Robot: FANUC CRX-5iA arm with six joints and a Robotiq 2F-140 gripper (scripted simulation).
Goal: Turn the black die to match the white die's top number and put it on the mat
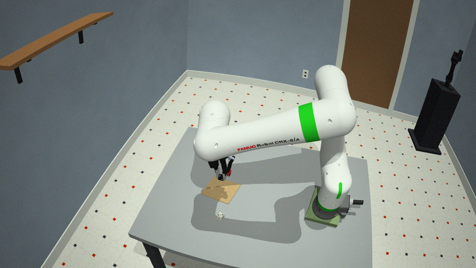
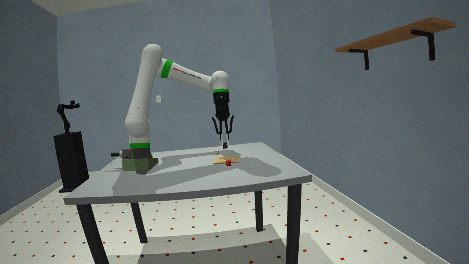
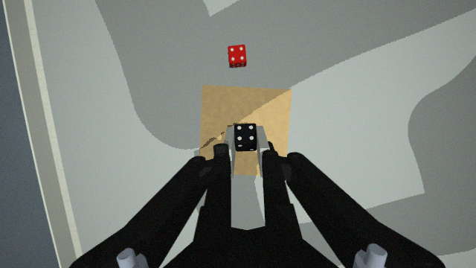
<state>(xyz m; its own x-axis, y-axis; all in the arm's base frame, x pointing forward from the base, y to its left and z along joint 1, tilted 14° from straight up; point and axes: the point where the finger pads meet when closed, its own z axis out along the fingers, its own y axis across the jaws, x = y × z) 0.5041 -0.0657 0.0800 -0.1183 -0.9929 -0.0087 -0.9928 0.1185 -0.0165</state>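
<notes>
Grey table below, claw clenched on the small black die, hovering above the tan square mat. Carrying step, red die just beyond. Next: lowering flat.

arm: smooth, glossy white shell with bright green bands
gripper: matt black links, pale grey flat pads
black die: smooth, hard-looking, white pips, slight sheen
red die: smooth, plain red, white pips
white die: smooth, off-white, dark pips
mat: tan, mottled like cork or cardboard, matt
table: flat grey top, matt; dark legs
shelf: brown, wood-like board on black brackets
floor: pale speckled tile
</notes>
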